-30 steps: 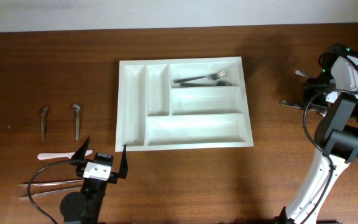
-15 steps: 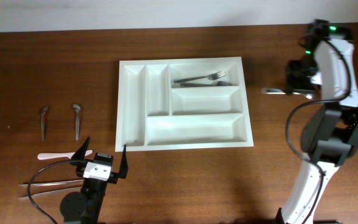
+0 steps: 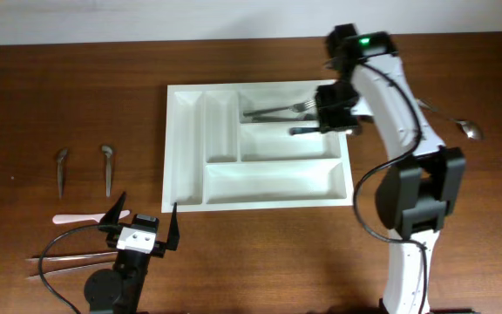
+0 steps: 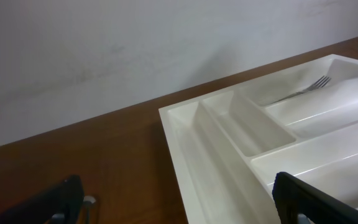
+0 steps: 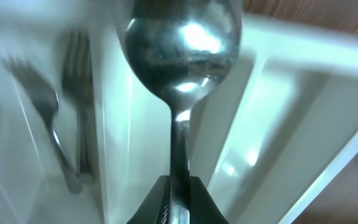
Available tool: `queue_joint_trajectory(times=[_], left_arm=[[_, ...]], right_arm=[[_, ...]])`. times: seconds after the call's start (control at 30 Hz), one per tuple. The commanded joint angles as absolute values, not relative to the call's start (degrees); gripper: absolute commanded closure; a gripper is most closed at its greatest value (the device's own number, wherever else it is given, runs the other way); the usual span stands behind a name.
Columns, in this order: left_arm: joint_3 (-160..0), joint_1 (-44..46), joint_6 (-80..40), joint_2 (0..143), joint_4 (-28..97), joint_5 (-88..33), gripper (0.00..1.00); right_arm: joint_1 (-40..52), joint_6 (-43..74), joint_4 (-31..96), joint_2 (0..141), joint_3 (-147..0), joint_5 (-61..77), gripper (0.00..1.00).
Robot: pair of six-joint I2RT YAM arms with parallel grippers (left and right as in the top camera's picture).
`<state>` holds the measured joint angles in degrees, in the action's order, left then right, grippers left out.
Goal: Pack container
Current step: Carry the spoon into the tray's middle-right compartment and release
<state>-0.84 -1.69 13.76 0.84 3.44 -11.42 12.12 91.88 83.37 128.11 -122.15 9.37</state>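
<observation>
The container (image 3: 190, 157) is a white compartment tray lying mid-table. Two forks (image 3: 277, 111) lie in its top long compartment. My right gripper (image 3: 332, 115) hovers over the tray's upper right part, shut on the handle of a metal spoon (image 3: 306, 131). In the right wrist view the spoon (image 5: 180, 56) sticks out ahead of the gripper (image 5: 179, 205), above a divider of the container (image 5: 303, 112), with the forks (image 5: 73, 124) to its left. My left gripper (image 3: 144, 218) stands open and empty at the front left, near the container (image 4: 229, 143).
Two small spoons (image 3: 61, 170) (image 3: 107, 167) lie on the wood at the left. A white plastic utensil (image 3: 81, 219) and long metal pieces (image 3: 68, 259) lie beside the left arm. Another spoon (image 3: 460, 124) lies on the table to the right of the right arm.
The right arm has swung from the table's right side leftward to above the container, carrying the spoon. The left arm has not moved.
</observation>
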Motion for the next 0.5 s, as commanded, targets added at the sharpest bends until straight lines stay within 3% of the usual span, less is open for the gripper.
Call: queue_joint_trajectory(times=[0.0, 0.23, 0.47], left_arm=[[-0.47, -2.04, 14.26, 0.62, 3.44, -12.25, 0.01], [-0.47, -2.04, 14.26, 0.62, 3.44, -12.25, 0.01], [-0.47, -2.04, 14.26, 0.62, 3.44, -12.25, 0.01]], right_arm=[[15.88, 97.47, 82.41, 126.21, -123.39, 9.89, 0.90], [20.03, 98.06, 79.70, 127.02, -123.31, 7.86, 0.86], [19.35, 97.78, 79.99, 127.04, -123.31, 6.83, 0.50]])
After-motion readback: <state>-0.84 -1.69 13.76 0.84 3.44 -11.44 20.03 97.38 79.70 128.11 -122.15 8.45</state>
